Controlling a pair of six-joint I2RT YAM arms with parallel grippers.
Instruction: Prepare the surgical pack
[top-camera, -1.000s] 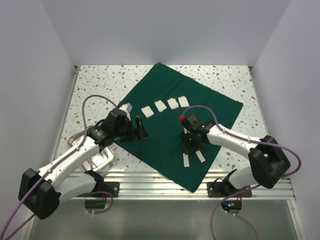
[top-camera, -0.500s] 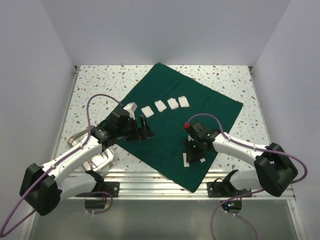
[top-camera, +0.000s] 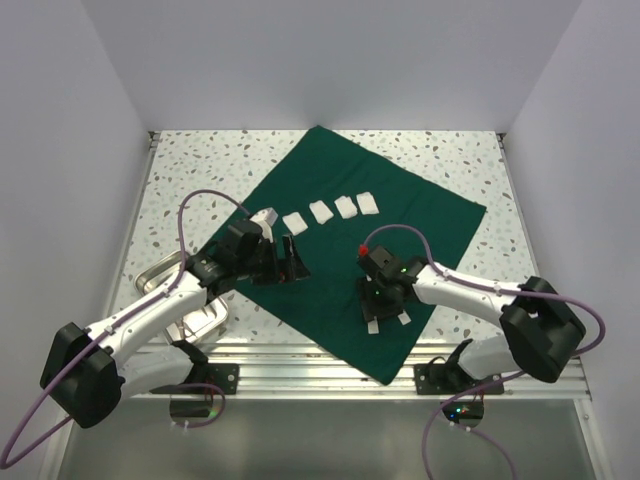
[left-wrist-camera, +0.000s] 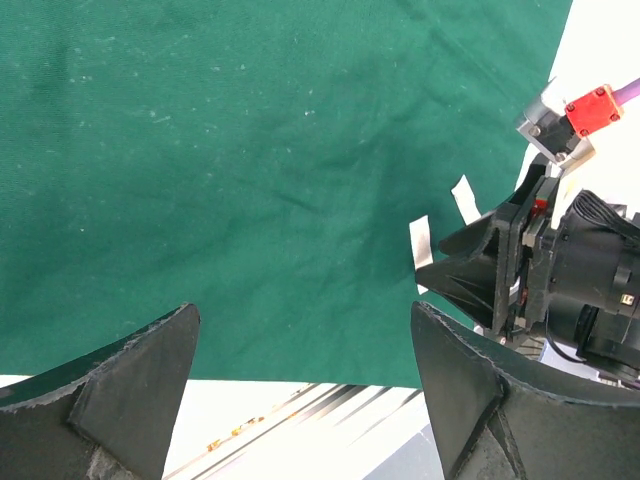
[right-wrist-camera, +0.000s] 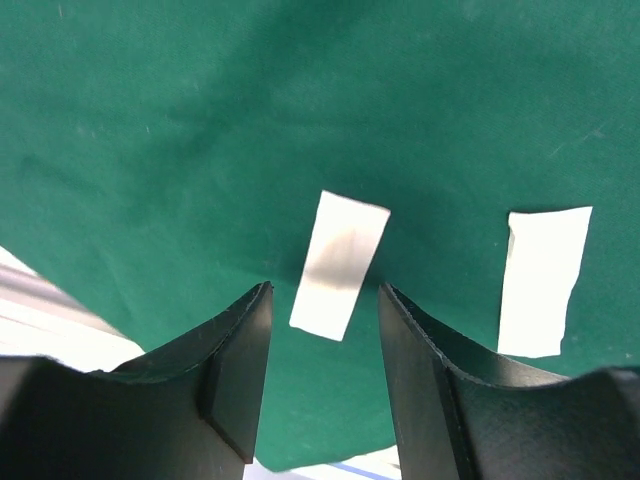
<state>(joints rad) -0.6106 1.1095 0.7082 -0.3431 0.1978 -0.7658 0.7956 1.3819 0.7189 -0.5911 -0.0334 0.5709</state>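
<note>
Surgical pack (top-camera: 400, 200) drape flat on desk (top-camera: 200, 160) | step: picking white strip (right-wrist-camera: 340, 262) at near corner | right gripper (right-wrist-camera: 325, 300) half-wide, straddling it, empty | left gripper (left-wrist-camera: 302, 310) wide, empty | next: lower, pinch strip

The drape (top-camera: 420, 210) is matt dark green cloth, the strips (right-wrist-camera: 339, 265) smooth white, the tray (top-camera: 148, 272) glossy steel.

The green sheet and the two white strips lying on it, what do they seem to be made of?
The green sheet looks like woven cloth with a matte finish: it shows soft creases, faint lint specks and no shine. The two white strips look like thin paper or tape, lying flat with clean cut edges; which of the two, the pictures leave open.
</note>
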